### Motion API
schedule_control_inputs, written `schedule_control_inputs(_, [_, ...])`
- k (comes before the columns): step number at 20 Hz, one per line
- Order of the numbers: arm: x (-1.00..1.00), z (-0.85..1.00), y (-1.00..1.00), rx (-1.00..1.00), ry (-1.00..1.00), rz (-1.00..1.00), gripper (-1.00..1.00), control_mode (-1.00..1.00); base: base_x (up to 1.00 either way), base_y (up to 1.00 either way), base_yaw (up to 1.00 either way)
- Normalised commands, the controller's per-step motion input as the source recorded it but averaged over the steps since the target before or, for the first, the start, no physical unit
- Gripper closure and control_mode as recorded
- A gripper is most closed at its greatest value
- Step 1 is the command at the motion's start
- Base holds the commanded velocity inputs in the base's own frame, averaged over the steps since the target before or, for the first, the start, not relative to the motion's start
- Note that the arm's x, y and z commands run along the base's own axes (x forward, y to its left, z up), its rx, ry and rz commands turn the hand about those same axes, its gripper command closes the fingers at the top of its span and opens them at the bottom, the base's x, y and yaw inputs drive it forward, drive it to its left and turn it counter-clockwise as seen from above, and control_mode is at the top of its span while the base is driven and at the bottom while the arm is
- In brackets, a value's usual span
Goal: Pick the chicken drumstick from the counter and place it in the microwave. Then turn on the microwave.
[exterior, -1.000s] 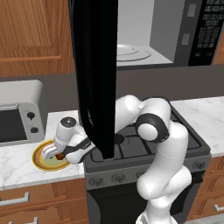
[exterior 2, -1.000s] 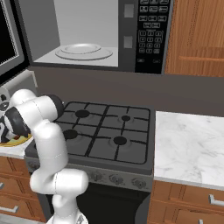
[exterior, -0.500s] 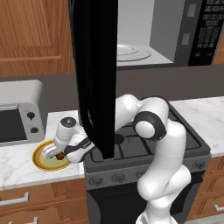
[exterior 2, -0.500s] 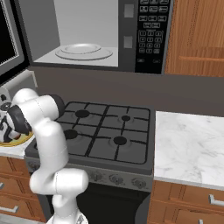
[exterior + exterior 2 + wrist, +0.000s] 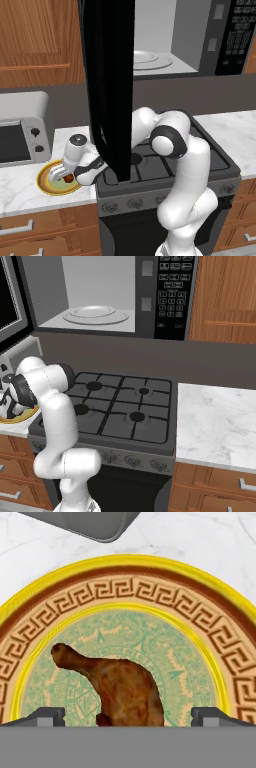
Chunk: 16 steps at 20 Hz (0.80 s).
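- The chicken drumstick [image 5: 122, 689] lies on the patterned yellow plate [image 5: 210, 637], its thick end toward the camera and its thin bone end pointing away to the left in the hand view.
- The plate sits on the counter [image 5: 20, 182], just in front of the silver toaster oven [image 5: 22, 132] and beside the stovetop [image 5: 120, 411].
- The gripper [image 5: 127, 714] stands wide, its two dark fingertips [image 5: 45, 716] set either side of the drumstick's thick end and holding nothing yet.
- Compared with a second ago, the hand is at about the same height over the plate in the left base view; the fingers have stayed spread the whole time. I judge this as the end of the descent, with the close on the meat the next step.
- The arm reaches out low and to its left from the base, elbow bent over the stovetop, the wrist turned down so the hand points at the plate [image 5: 55, 180].
- The microwave [image 5: 150, 296] hangs above the stovetop with its door [image 5: 107, 85] swung fully open; the glass turntable [image 5: 95, 313] inside holds a small plate.
- The open door hangs right beside the forearm, so lifting the drumstick up and around it into the cavity will probably need care.
- Placing the drumstick, shutting the door and pressing the keypad [image 5: 172, 291] are all still to do.
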Motion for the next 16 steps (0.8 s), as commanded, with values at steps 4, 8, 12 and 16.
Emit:
schedule_control_inputs(4, [0.04,-0.08,0.03,0.0,0.0,0.0,-1.0,-1.0,0.0,0.0,0.0])
schedule_control_inputs(8, [0.03,-0.08,0.06,0.0,0.0,0.0,-1.0,-1.0,0.0,0.0,0.0])
schedule_control_inputs(12, [0.02,-0.09,0.07,0.0,0.0,0.0,-1.0,-1.0,0.0,0.0,0.0])
schedule_control_inputs(16, [0.03,-0.09,0.06,0.0,0.0,0.0,-1.0,-1.0,0.0,0.0,0.0])
